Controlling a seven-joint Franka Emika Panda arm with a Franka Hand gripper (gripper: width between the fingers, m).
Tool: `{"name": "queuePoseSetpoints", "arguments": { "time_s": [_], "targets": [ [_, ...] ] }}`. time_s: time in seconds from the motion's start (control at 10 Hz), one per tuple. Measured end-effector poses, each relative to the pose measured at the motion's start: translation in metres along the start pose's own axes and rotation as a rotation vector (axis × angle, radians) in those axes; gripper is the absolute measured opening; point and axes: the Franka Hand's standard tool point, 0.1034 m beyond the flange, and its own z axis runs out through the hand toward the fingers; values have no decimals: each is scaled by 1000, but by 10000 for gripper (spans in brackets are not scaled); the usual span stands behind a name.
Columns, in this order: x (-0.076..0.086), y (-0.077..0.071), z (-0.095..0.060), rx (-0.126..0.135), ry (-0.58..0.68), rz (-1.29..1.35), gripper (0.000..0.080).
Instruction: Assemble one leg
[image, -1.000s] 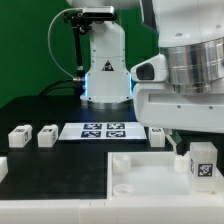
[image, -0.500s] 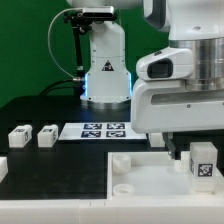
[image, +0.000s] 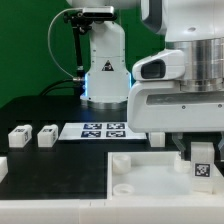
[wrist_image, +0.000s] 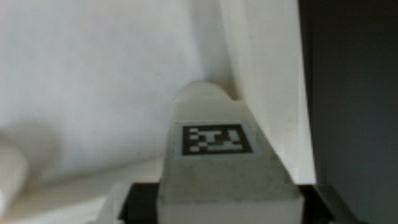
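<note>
We judge the leg (image: 202, 163), standing near the worktop's (image: 60, 160) right edge, light and stiff, best pinched across flat sides; claw state unclear.

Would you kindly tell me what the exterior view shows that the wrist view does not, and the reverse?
Only the exterior view shows the marker board, two loose white pegs toward its left, the black table and the arm's base. Only the wrist view shows the leg's tapered tip against the pale tray surface. Both show the leg with its tag, over the white tray.
</note>
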Motion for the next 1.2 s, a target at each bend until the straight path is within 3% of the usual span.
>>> {"name": "queuePoseSetpoints", "arguments": {
  "time_s": [0.5, 0.7, 0.9, 1.0, 1.1, 1.2],
  "targets": [
    [-2, 1, 1, 71, -86, 1050, 294],
    [-3, -5, 1, 71, -106, 1300, 294],
    [-5, -5, 2, 72, -101, 1189, 294],
    [-8, -5, 5, 70, -101, 1084, 484],
    [-7, -3, 4, 69, -96, 923, 612],
    [-7, -1, 2, 59, -93, 710, 612]
  ]
}}
